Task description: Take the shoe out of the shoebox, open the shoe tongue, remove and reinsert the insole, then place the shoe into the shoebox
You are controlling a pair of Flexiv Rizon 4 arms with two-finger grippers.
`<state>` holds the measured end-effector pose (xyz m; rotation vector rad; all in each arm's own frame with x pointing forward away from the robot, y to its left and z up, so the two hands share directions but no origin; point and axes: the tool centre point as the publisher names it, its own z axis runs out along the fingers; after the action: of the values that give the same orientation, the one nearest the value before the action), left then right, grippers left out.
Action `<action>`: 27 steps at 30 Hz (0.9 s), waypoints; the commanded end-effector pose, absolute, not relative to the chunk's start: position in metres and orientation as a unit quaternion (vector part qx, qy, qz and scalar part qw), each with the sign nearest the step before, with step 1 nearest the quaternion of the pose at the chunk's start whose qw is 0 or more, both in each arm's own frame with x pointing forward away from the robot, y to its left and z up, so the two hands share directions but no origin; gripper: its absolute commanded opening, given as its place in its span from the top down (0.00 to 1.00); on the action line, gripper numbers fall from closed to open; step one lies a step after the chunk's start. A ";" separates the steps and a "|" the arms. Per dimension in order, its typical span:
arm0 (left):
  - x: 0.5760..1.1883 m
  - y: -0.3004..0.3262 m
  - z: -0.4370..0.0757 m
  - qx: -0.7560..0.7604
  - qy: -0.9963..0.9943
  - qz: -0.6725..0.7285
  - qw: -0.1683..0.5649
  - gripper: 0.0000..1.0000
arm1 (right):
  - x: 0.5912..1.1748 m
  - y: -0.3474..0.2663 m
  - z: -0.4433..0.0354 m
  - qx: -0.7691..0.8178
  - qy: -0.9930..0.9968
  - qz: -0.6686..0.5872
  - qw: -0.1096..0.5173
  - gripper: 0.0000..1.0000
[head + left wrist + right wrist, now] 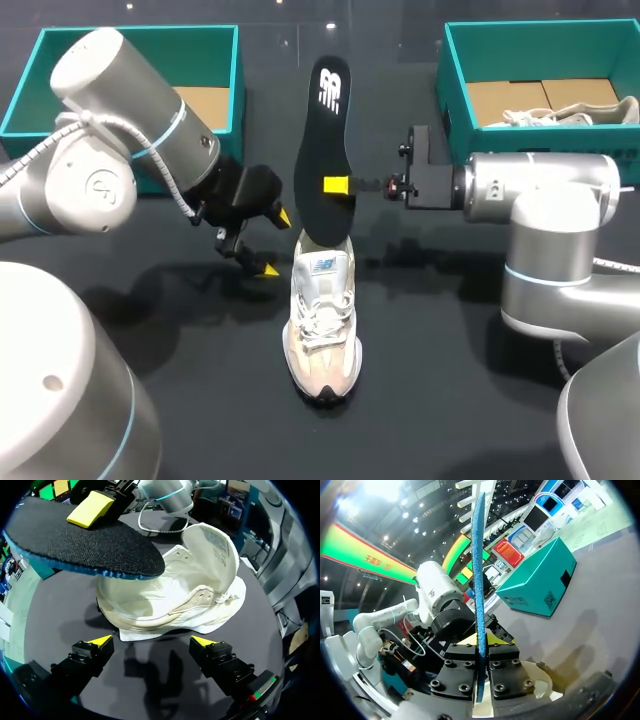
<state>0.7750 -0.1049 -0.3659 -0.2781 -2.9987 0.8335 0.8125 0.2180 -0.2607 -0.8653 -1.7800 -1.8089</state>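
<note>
Bench [450, 340]: dark, matte, carrying cream sneaker [322, 320].
Our right end effector [335, 185]: pinching flat black insole [322, 140].
Our left end effector [276, 242]: spread, empty.

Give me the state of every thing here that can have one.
shoe, upright on the table, tongue pulled open.
insole, out of the shoe, one end over its opening.
right gripper, shut on the insole.
left gripper, open, empty, beside the shoe.
left shoebox, open, no shoe visible inside.
right shoebox, open, another shoe inside.
</note>
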 end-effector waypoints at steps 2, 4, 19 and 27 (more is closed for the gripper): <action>0.778 -0.111 -0.368 -0.086 -0.962 0.260 0.001 0.00 | 0.812 0.225 -0.263 -0.308 -0.645 -0.663 0.223 1.00; 0.777 -0.111 -0.367 -0.083 -0.962 0.259 -0.006 0.00 | 0.810 0.226 -0.264 -0.304 -0.646 -0.664 0.221 1.00; 0.776 -0.109 -0.365 -0.073 -0.963 0.258 -0.019 0.00 | 0.810 0.226 -0.264 -0.304 -0.646 -0.665 0.219 1.00; 0.776 -0.109 -0.365 -0.073 -0.963 0.258 -0.019 0.00 | 0.811 0.231 -0.264 -0.297 -0.646 -0.674 0.201 1.00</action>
<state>0.7773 -0.1090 -0.3645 -0.2337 -3.0596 0.8232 0.8114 0.2260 -0.2631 -0.8188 -1.8048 -1.8718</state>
